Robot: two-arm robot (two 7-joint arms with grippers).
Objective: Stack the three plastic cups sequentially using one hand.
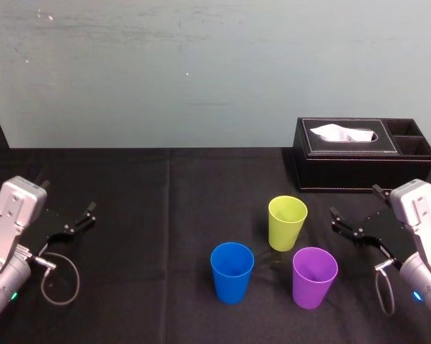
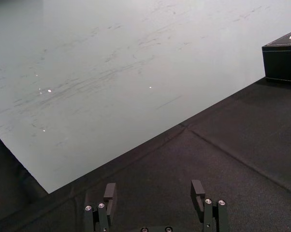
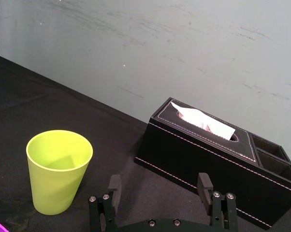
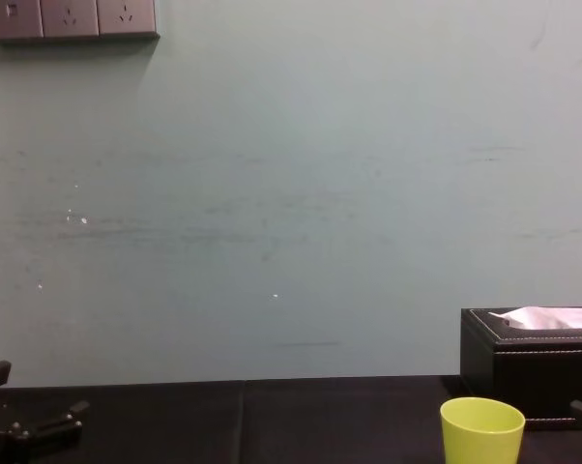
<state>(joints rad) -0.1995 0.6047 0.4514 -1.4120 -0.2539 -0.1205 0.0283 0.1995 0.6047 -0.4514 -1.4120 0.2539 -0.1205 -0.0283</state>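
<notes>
Nearby, yellow-green cup [image 1: 287, 222] left of spread right pincer [image 3: 159, 181], untouched; left pincer [image 2: 153, 189] parked.

**Desk:** What's on your arms?

**Me:** I see boxy silver-grey wrist housings [image 1: 18, 204]. The left end effector [image 2: 153, 186] and right end effector [image 3: 159, 179] are black, with slim flat fingers [image 2: 109, 191] and bright round screws [image 2: 89, 208].

**Desk:** Cabling?

**Me:** A thin grey cable [image 1: 78, 278] loops off my left wrist. There's a green light [image 1: 13, 296] on the left and a blue light [image 1: 417, 295] on the right.

Bare tablecloth [image 1: 129, 201] lay open between my right gripper [image 1: 356, 202] and the yellow-green cup [image 1: 287, 222]; the tissue box [image 1: 359, 163] stood behind, the purple cup [image 1: 314, 278] close by.
</notes>
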